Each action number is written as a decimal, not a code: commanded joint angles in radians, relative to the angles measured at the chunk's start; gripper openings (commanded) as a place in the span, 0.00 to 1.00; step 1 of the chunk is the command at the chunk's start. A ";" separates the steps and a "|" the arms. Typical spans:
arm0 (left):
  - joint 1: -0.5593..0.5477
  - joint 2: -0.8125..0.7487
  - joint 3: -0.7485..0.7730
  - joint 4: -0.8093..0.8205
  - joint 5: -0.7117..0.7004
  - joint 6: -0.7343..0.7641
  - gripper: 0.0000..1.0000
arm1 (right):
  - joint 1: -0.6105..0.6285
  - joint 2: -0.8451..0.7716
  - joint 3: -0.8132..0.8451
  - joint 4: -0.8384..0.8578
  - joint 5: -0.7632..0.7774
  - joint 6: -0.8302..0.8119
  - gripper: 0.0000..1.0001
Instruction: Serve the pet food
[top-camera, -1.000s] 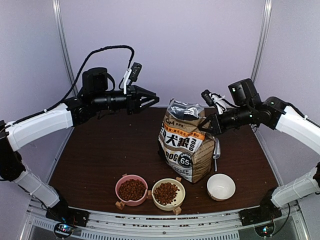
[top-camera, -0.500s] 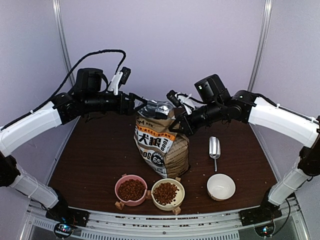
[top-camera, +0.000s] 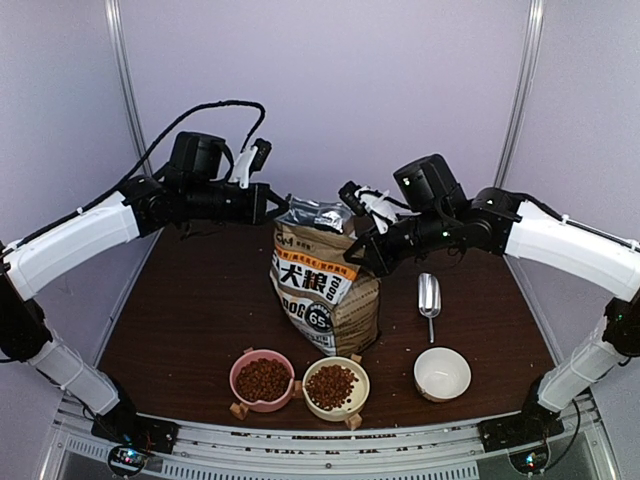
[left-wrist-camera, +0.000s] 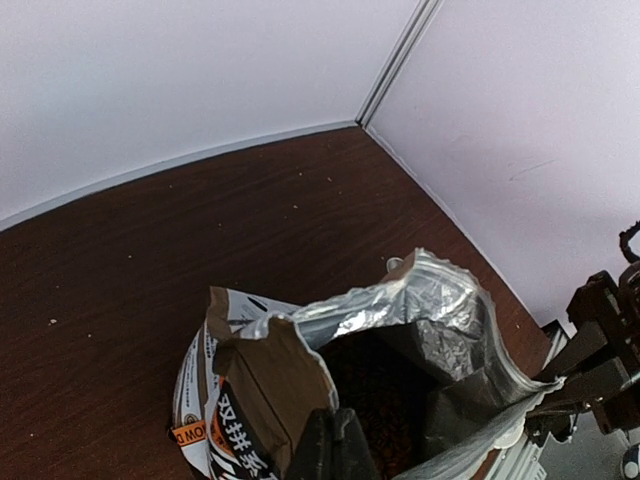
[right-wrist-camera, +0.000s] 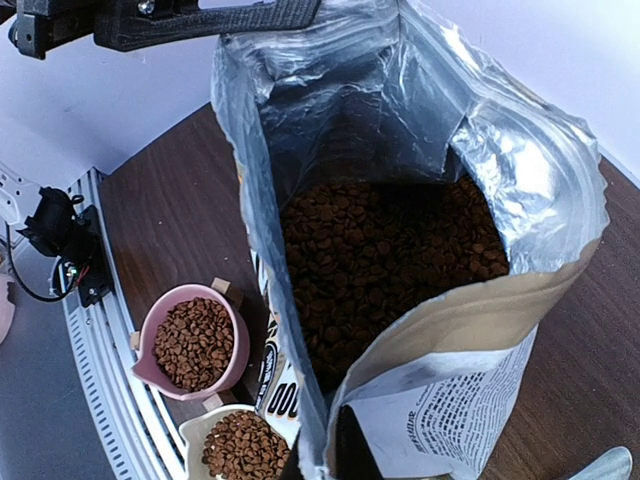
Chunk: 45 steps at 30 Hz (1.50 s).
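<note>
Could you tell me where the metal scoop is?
In the top view, the scoop lies on the table, right of the bag, just beyond the white bowl.

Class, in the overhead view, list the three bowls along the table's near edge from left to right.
Round pink bowl, full; round cream bowl, partly filled; round white bowl, empty.

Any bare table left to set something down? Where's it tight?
Widest bare patch: table left of the bag, behind the pink bowl. Narrower strip right of the scoop and white bowl. Tight: front centre, cream bowl beside the pink one, just before the bag.
</note>
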 joint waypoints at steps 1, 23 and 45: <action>0.002 -0.030 0.009 -0.021 -0.060 -0.052 0.00 | 0.005 -0.123 0.008 0.130 0.151 0.000 0.00; -0.263 -0.232 -0.123 0.097 -0.357 -0.186 0.49 | -0.225 -0.235 -0.133 0.203 -0.084 -0.042 0.13; 0.128 -0.340 -0.319 0.147 0.316 0.255 0.95 | -0.164 -0.052 0.090 -0.159 -0.170 -0.277 0.74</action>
